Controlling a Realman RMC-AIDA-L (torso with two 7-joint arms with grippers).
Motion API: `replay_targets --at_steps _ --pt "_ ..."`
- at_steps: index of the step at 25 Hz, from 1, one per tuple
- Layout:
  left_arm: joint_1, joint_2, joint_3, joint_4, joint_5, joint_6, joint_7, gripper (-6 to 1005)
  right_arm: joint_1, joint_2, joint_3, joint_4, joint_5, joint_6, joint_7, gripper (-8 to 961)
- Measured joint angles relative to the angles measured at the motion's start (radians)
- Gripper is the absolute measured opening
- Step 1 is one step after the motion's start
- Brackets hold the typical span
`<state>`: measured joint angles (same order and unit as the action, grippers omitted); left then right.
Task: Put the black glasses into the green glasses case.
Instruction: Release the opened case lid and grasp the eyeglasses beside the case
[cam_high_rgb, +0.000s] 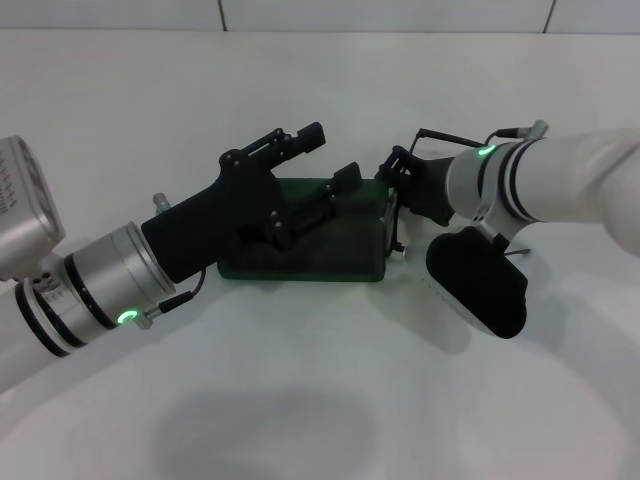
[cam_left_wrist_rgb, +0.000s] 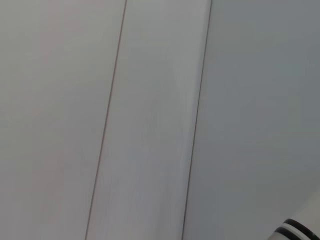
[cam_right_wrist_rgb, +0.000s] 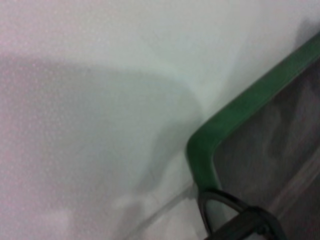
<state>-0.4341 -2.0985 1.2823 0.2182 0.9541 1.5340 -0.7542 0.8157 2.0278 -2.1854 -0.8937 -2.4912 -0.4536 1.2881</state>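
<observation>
Black glasses (cam_high_rgb: 398, 215) at green glasses case (cam_high_rgb: 340, 250) right end, long axis front-back; left claw (cam_high_rgb: 330, 165) released, right claw closing on the glasses

The green glasses case (cam_high_rgb: 350, 245) looks smooth, semi-glossy plastic on a matt white table (cam_high_rgb: 300, 400).

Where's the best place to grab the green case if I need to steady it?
Grip the green glasses case across its near long wall from the robot's side: that edge is bare. The left gripper hangs over its top, and the right gripper crowds its right end.
</observation>
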Motion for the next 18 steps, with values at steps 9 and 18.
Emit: replay_targets --at_steps 9,18 --pt "0.000 0.001 0.001 -0.003 0.000 0.000 -0.002 650 -0.095 0.000 0.120 -0.103 -0.003 -0.060 -0.003 198" --pt "0.002 0.004 0.007 -0.002 0.000 0.005 -0.002 650 -0.169 0.000 0.246 -0.212 0.000 -0.181 0.001 101"
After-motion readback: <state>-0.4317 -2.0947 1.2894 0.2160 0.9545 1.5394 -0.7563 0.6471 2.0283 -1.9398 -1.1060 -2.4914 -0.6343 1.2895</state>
